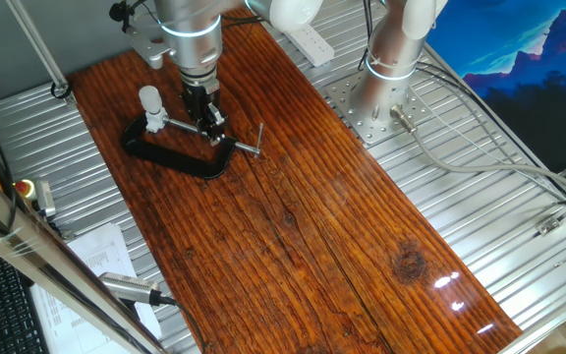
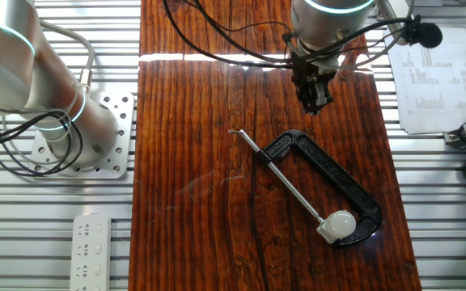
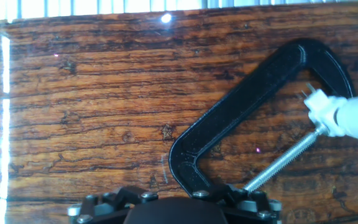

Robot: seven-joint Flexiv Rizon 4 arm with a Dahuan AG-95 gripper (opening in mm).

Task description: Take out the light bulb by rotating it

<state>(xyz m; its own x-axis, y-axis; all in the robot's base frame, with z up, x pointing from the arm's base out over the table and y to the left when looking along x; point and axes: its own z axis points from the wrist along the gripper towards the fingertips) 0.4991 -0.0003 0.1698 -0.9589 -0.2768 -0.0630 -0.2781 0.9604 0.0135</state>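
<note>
Start from the long dark-stained wooden board (image 1: pixel 293 216) that carries everything, and take the black cast C-clamp (image 2: pixel 342 174) lying flat on it as your landmark. The clamp's threaded steel screw rod (image 2: pixel 285 179) runs across its open mouth, with a short cross handle at the end away from the bulb. At the rod's other end, inside the clamp's far jaw, stands the small frosted white light bulb (image 1: pixel 150 99), upright on a pale socket stub (image 1: pixel 152 122) pinched by the clamp.

Your dark two-finger gripper (image 1: pixel 207 116) hangs above the clamp's handle-end jaw, away from the bulb and well short of it; nothing is in it. The fingers stand apart.

To do this step well, I judge you should shift along the clamp toward the bulb's end, centre the fingers over the rounded top, and come straight down. Grip the glass lightly at its widest part, clear of the rod, then turn about the bulb's own axis.
</note>
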